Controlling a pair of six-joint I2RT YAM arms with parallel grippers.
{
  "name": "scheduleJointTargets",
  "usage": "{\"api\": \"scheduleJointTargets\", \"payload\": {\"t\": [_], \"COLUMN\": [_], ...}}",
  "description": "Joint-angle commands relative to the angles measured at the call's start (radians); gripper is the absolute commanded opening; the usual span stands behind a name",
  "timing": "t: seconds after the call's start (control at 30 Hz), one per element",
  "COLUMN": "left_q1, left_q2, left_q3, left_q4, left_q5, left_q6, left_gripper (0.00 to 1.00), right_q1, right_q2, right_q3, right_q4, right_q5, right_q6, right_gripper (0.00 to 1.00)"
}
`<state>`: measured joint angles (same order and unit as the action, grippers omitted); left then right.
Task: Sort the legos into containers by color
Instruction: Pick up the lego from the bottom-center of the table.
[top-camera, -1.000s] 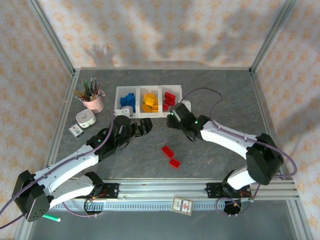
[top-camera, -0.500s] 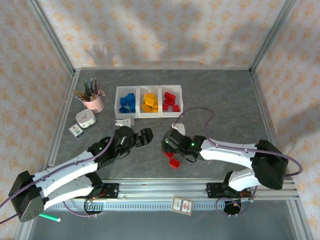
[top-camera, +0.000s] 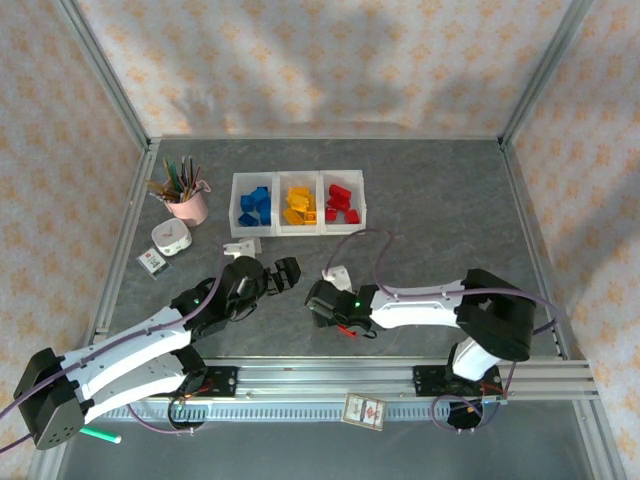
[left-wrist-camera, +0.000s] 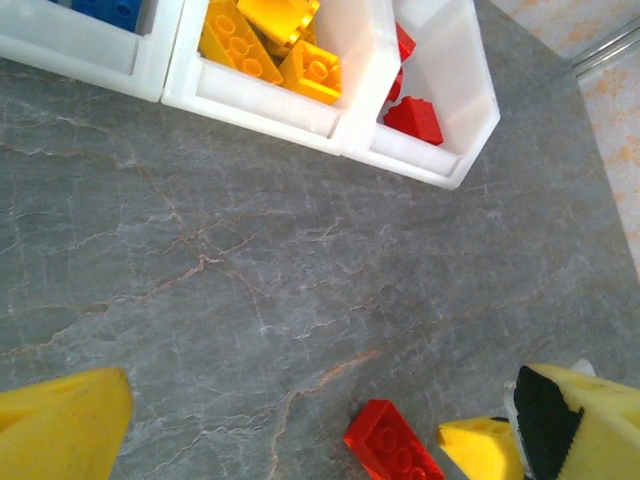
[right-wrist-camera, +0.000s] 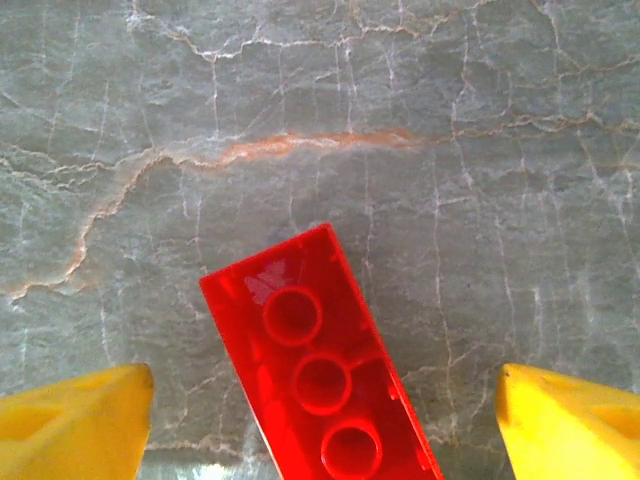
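Nearly done, I'd say: the containers hold the legos by colour, but two red bricks lie on the table, one between the right gripper's open, unclosed jaws. The left gripper hangs wide open, empty.

The containers sit at the counter's 12 o'clock, legos in each bin — a cup at their 9. Two loose legos lie at their 6, one between the right gripper's jaws.

Both arms are white with black joints, purple cables and yellow fingers.
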<state>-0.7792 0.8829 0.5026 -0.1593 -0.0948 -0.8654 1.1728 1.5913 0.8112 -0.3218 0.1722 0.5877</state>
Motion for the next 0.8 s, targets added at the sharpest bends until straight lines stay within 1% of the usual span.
{"api": "scheduleJointTargets", "payload": {"t": [0.0,0.2,0.53,0.6,0.77], "left_q1": [-0.009,-0.009,-0.009,-0.009,-0.009], "left_q2": [-0.016,-0.015,-0.01,-0.008,-0.001], "left_q3": [-0.01,-0.018,-0.013,-0.009,0.007], "left_q4": [-0.022,-0.01,0.0,0.0,0.012], "left_q5": [-0.035,-0.031,-0.026,-0.026,-0.029], "left_q6": [-0.012,-0.013,-0.009,-0.004,0.008], "left_gripper": [0.99,0.99,0.99,0.99,0.99], "right_q1": [0.002,0.002,-0.008,-0.016,-0.075], "right_q2": [0.02,0.055,0.052,0.028,-0.047], "right_q3": [0.039,0.052,0.051,0.049,0.07], "right_q4": [-0.014,-0.008,0.006,0.01,0.001], "right_q5": [0.077,0.1,0.098,0.098,0.083], "right_q6": [-0.009,-0.021,-0.024,-0.026,-0.046], "right_gripper": [0.81,0.61,0.34,0.32,0.32]}}
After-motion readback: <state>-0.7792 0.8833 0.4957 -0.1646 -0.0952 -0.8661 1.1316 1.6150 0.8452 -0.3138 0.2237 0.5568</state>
